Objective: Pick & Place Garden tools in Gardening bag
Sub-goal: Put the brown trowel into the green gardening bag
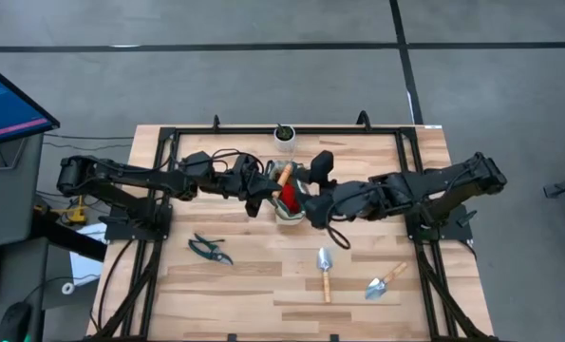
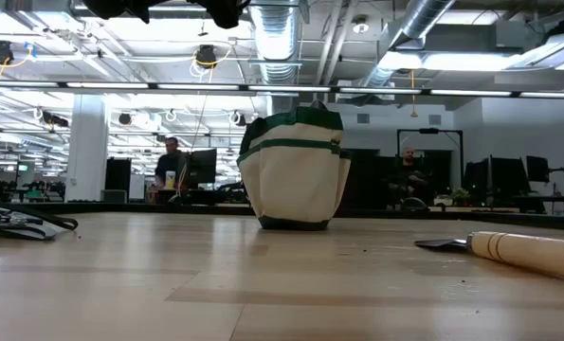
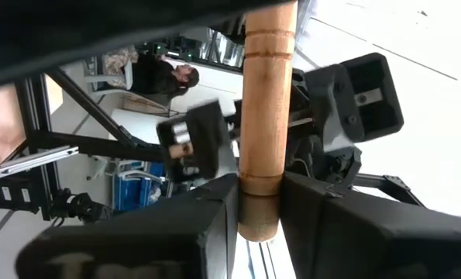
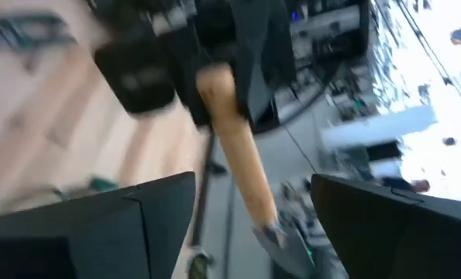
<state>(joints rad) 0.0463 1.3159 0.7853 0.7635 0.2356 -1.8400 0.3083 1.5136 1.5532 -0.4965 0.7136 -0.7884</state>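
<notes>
The cream gardening bag (image 2: 296, 175) with dark green trim stands upright at the table's middle, a red item (image 1: 289, 198) showing in its mouth. My left gripper (image 1: 273, 186) is over the bag, shut on a trowel (image 4: 242, 167) with a wooden handle and a silver blade (image 4: 280, 232). My right gripper (image 1: 307, 198) is open, close on the bag's right side, its fingers (image 4: 369, 225) spread wide on either side of the trowel and apart from it. Pruning shears (image 1: 211, 249) and two more trowels (image 1: 326, 271) (image 1: 386, 281) lie flat on the table. My left gripper pinches the trowel's wooden handle near its free end (image 3: 259, 182) between its two fingers. The fingers lie across the handle. The trowel is lifted clear of the table above the bag's mouth, its blade end away from the fingers.
A small white pot (image 1: 285, 136) with a green plant stands at the table's far edge behind the bag. The shears show in the low view at the left (image 2: 21, 223), and a trowel's handle at the right (image 2: 533, 254). People sit at desks in the room beyond.
</notes>
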